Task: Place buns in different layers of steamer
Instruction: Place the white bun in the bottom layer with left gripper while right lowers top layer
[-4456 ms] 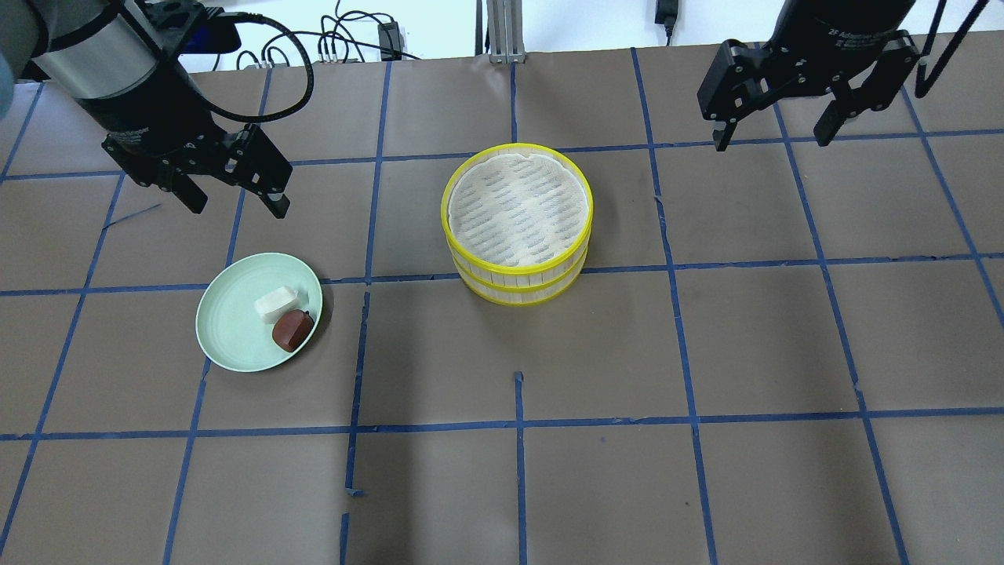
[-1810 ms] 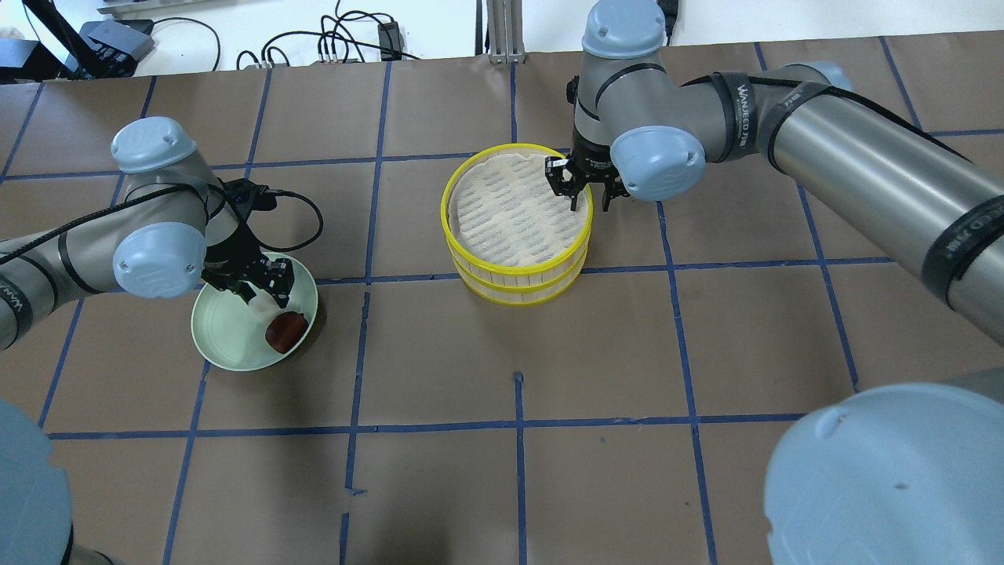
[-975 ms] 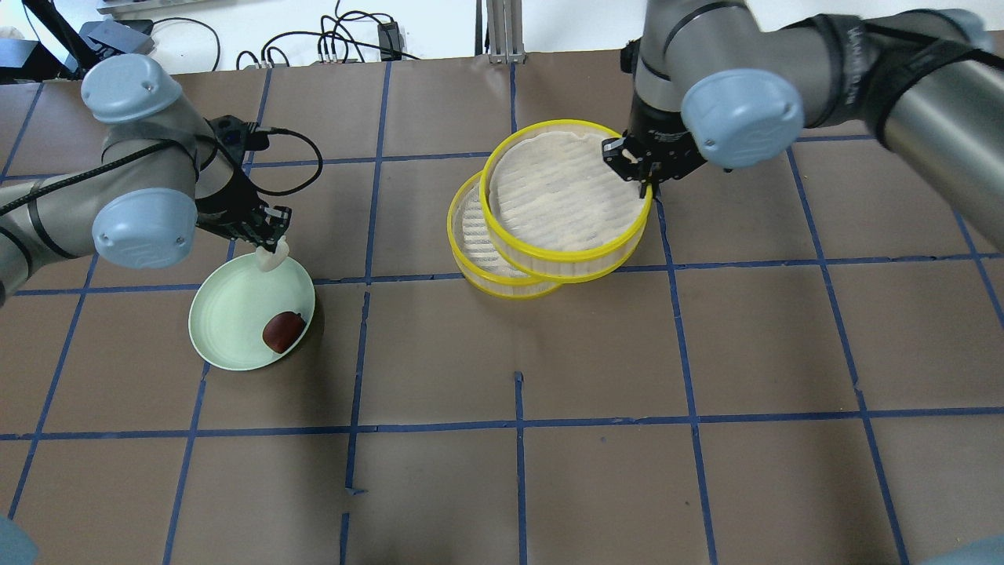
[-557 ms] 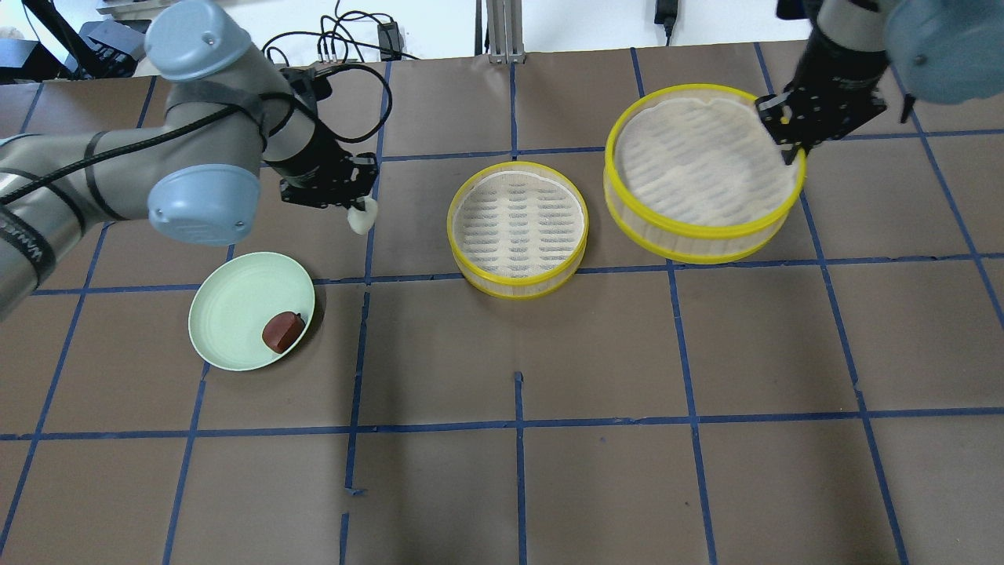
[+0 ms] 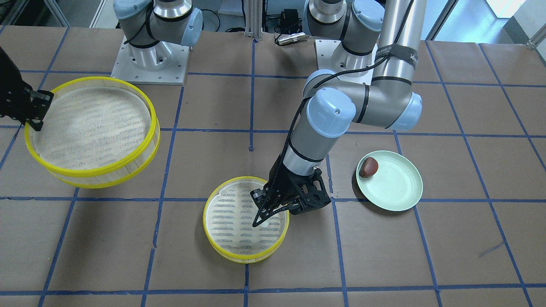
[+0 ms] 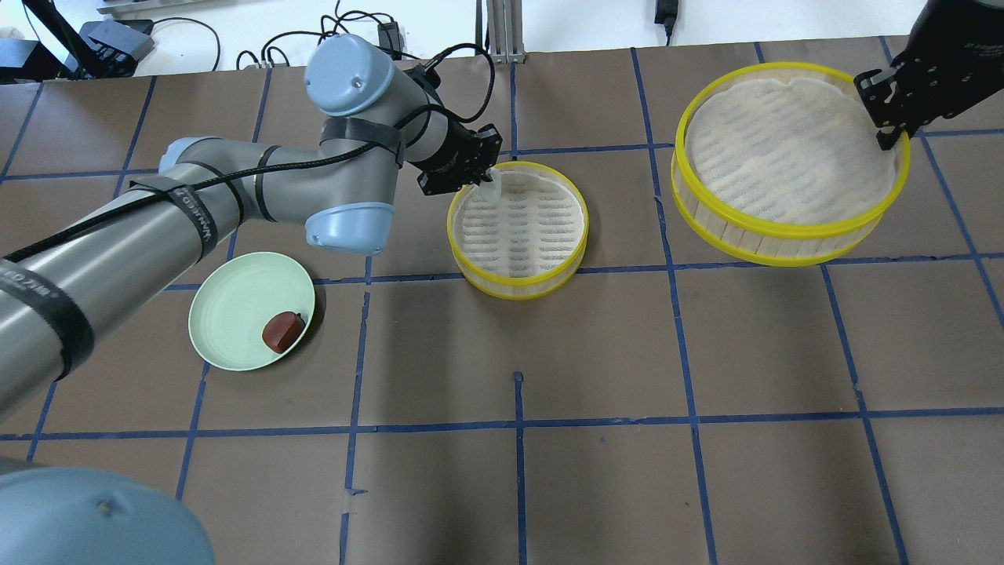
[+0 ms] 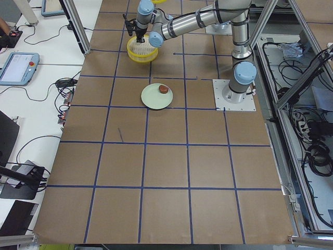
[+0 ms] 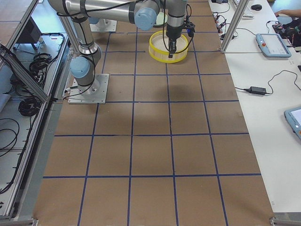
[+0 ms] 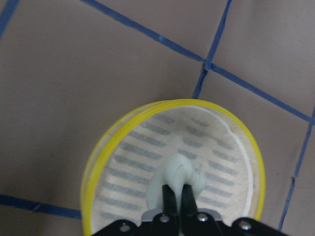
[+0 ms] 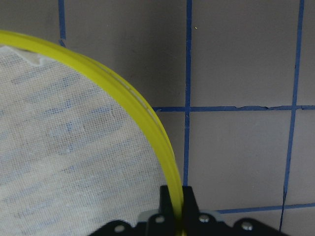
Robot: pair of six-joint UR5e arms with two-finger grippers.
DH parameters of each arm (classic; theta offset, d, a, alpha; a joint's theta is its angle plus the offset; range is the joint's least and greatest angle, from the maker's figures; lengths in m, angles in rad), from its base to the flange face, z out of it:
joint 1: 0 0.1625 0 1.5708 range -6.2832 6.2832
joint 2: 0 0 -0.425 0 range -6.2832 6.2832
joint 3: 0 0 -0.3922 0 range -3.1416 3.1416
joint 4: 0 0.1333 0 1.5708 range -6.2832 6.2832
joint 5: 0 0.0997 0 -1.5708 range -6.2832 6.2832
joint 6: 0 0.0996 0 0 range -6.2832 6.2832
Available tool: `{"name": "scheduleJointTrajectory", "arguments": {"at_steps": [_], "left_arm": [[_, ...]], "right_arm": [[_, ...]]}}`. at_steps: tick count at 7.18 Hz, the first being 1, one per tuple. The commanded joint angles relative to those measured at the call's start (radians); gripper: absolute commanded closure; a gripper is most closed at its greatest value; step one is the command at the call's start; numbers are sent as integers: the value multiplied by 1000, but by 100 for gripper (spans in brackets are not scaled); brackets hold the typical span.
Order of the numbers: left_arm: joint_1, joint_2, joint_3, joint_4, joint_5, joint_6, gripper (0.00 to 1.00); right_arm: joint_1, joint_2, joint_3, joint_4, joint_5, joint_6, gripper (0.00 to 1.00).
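Observation:
My left gripper [image 6: 488, 182] is shut on the white bun [image 6: 491, 188] and holds it just inside the back-left rim of the lower steamer tray [image 6: 519, 281], which stands on the table. The left wrist view shows the white bun [image 9: 178, 173] pinched in the left gripper [image 9: 176, 191] over the mesh floor. My right gripper [image 6: 890, 135] is shut on the rim of the upper steamer tray [image 6: 784, 229] and holds it tilted, off the table at the right. The reddish-brown bun [image 6: 283, 331] lies on the pale green plate [image 6: 227, 314].
The left arm reaches across the table's left half, passing behind the plate. Cables and a metal post lie beyond the table's far edge. Brown paper with blue tape lines covers the table. In the front-facing view both arm bases stand at the top.
My left gripper has carried the white bun right, from the plate to over the lower tray. My right gripper has carried the upper tray further right.

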Motion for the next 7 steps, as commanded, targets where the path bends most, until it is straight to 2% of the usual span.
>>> {"name": "scheduleJointTrajectory", "arguments": {"at_steps": [1, 2, 3, 4, 5, 6, 7], "left_arm": [[-14, -31, 2, 25, 0, -24, 3], [-13, -23, 6, 28, 20, 5, 6], [-5, 10, 6, 22, 69, 194, 7], [53, 50, -9, -57, 92, 413, 5], [147, 100, -13, -184, 89, 541, 0], [226, 178, -48, -297, 92, 694, 0], [339, 247, -110, -394, 141, 907, 0]], "right_arm": [[1, 0, 6, 7, 4, -1, 94], [1, 0, 6, 9, 5, -6, 94], [2, 0, 8, 10, 7, -3, 94], [7, 1, -1, 7, 57, 26, 94], [25, 39, -2, 0, 109, 134, 96], [115, 94, -3, -40, 137, 248, 96], [257, 142, -3, -151, 137, 393, 96]]}}
